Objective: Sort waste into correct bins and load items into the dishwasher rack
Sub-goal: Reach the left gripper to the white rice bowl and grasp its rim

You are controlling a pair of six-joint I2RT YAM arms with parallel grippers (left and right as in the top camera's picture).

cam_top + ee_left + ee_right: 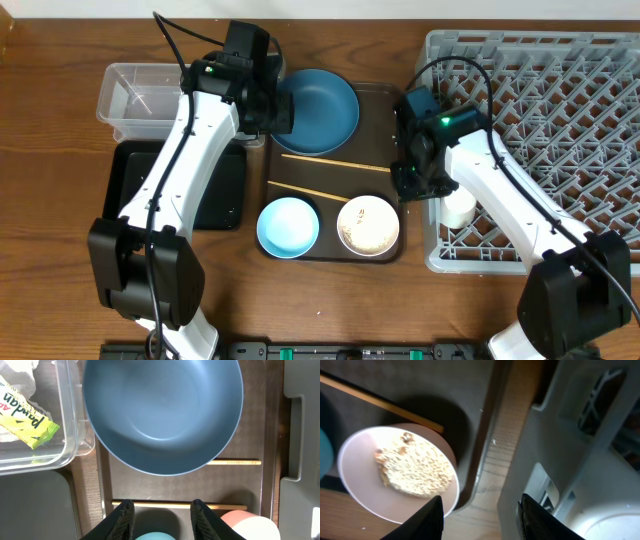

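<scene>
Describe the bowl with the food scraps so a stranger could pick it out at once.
Start at the large grey plastic lattice rack on the right; just left of it lies a dark brown rectangular tray. At the tray's near right corner sits the round white bowl. Unlike the empty light-blue bowl beside it, it holds a whitish rice-like clump.

plate (318, 110): dark blue, plain, no pattern
small bowl (288, 226): light blue
white bowl (368, 224): pink outside, whitish inside
scraps (412, 467): whitish, grainy
chopsticks (335, 163): pale wood
serving tray (375, 130): dark brown
rack (560, 90): grey, lattice grid
cup (459, 208): white
tub (140, 95): clear
bin tray (215, 200): black
wrapper (27, 422): yellow, black lettering
table (50, 180): brown wood grain
my arms (190, 150): white, black joints
</scene>
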